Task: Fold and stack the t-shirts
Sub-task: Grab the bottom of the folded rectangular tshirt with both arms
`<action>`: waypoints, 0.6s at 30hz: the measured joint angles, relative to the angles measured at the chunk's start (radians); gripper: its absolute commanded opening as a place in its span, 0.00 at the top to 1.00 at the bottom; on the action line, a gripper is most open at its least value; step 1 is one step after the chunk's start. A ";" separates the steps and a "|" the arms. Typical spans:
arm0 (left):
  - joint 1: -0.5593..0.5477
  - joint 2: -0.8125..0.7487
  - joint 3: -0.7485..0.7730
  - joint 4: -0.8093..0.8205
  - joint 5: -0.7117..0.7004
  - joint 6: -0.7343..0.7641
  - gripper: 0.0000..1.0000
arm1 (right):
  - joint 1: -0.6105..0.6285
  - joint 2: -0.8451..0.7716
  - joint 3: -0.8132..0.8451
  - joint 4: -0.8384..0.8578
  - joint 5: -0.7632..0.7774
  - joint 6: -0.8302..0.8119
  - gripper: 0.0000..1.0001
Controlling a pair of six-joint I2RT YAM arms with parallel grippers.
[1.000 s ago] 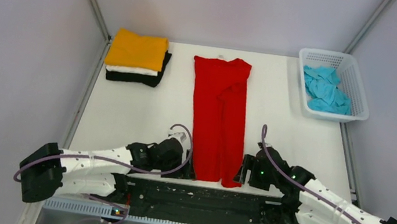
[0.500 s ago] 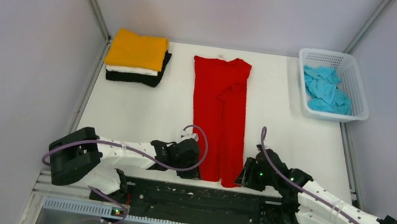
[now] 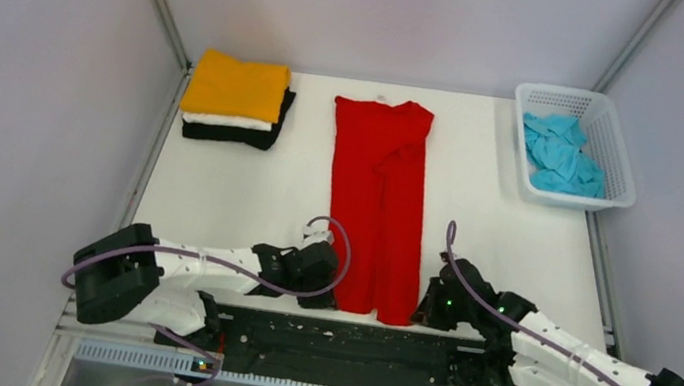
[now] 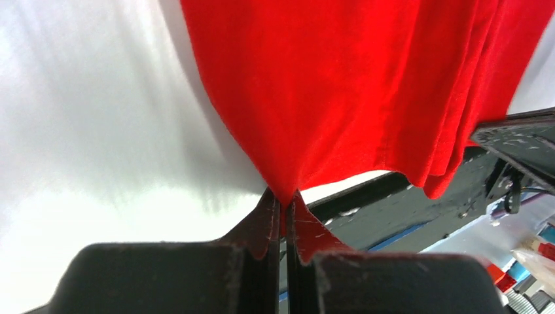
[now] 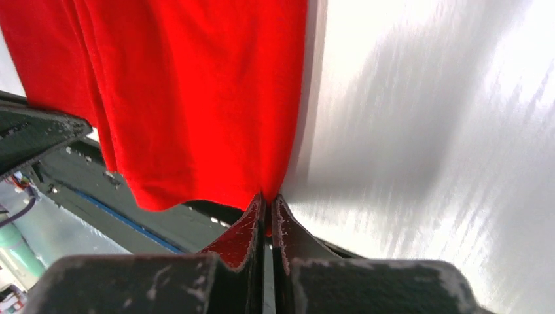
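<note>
At the near table edge, left gripper and right gripper each clamp shut on a hem corner of the red t-shirt lying lengthwise at centre; the bite seems thin; next, the halving fold needs both lifting evenly toward the collar.

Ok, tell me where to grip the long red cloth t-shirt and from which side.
Take the red t-shirt by its two near hem corners, coming from the near edge. It lies flat in a long narrow strip, collar at the far end, so the hem corners sit nearest the arms. The left gripper and right gripper are each shut on one.
</note>
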 measured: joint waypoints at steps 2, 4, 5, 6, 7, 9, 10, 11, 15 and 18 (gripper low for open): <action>-0.006 -0.047 -0.023 -0.041 -0.014 -0.003 1.00 | 0.000 -0.045 -0.008 -0.034 -0.013 -0.001 1.00; -0.017 -0.091 -0.039 -0.085 -0.028 -0.005 1.00 | 0.000 -0.116 -0.018 -0.082 -0.037 0.000 1.00; -0.024 -0.115 -0.050 -0.108 -0.031 -0.004 1.00 | 0.000 -0.143 -0.023 -0.095 -0.050 0.000 1.00; -0.029 -0.133 -0.058 -0.124 -0.028 -0.004 1.00 | 0.000 -0.173 -0.029 -0.106 -0.067 0.002 1.00; -0.032 -0.145 -0.065 -0.129 -0.022 -0.003 1.00 | 0.001 -0.194 -0.037 -0.105 -0.083 0.004 1.00; -0.034 -0.148 -0.070 -0.125 0.004 0.005 1.00 | 0.003 -0.208 -0.055 -0.084 -0.116 0.018 1.00; -0.035 -0.146 -0.070 -0.125 0.012 0.008 1.00 | 0.005 -0.208 -0.062 -0.072 -0.127 0.023 1.00; -0.035 -0.143 -0.070 -0.126 0.018 0.011 1.00 | 0.008 -0.208 -0.068 -0.067 -0.134 0.027 1.00; -0.035 -0.138 -0.050 -0.169 0.007 0.027 1.00 | 0.009 -0.208 -0.050 -0.097 -0.129 0.025 1.00; -0.035 -0.138 -0.005 -0.227 -0.027 0.050 1.00 | 0.009 -0.206 0.012 -0.134 -0.105 0.013 1.00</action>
